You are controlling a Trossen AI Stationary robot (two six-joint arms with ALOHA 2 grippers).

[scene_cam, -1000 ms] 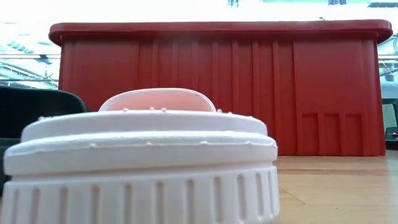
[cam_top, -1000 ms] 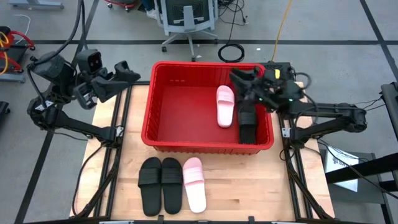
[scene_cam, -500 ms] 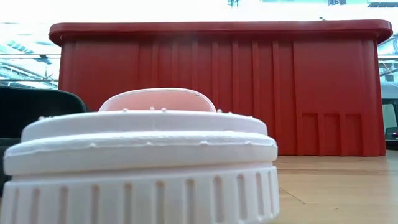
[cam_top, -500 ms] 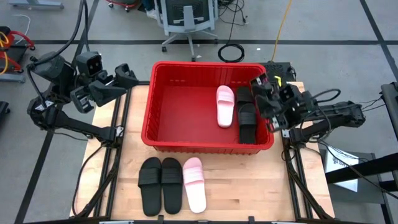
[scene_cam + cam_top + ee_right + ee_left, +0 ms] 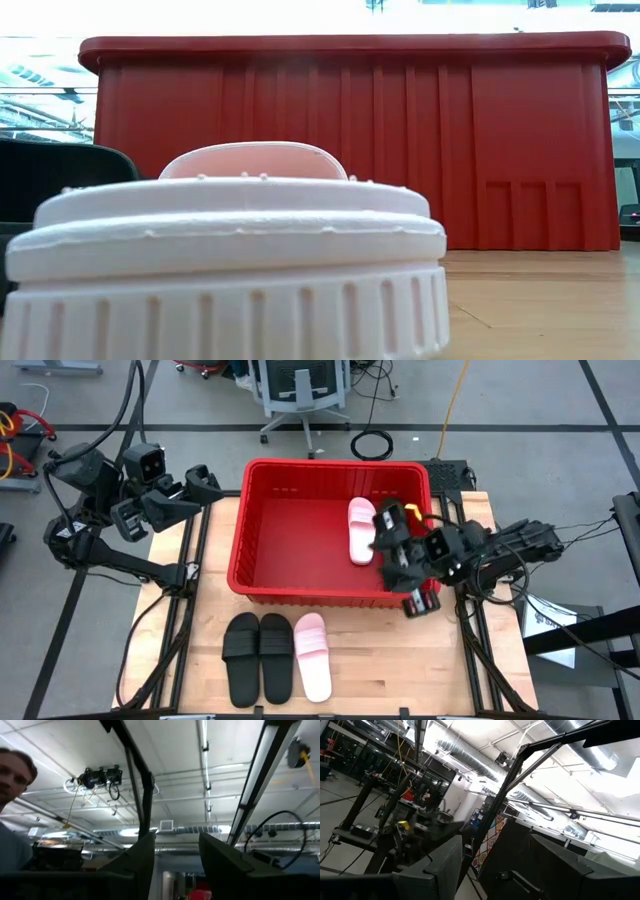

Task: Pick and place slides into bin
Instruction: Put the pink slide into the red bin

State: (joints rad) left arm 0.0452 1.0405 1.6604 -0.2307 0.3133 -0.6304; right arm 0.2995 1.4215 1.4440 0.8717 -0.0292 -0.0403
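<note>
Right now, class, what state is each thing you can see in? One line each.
Bin: upright on the table, open top.
Pink slide in bin: lying flat.
Black slides: side by side on the table, not yet binned.
Pink slide on table: beside them, strap up.
Left gripper: open, empty.
Right gripper: open, empty, pointing upward.

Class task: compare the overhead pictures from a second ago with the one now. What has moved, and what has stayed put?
The right gripper has swung from the bin's far right corner toward its near right wall, leaving the black slide inside. The left gripper, the pink slide in the bin and the three slides on the table stayed put.
</note>
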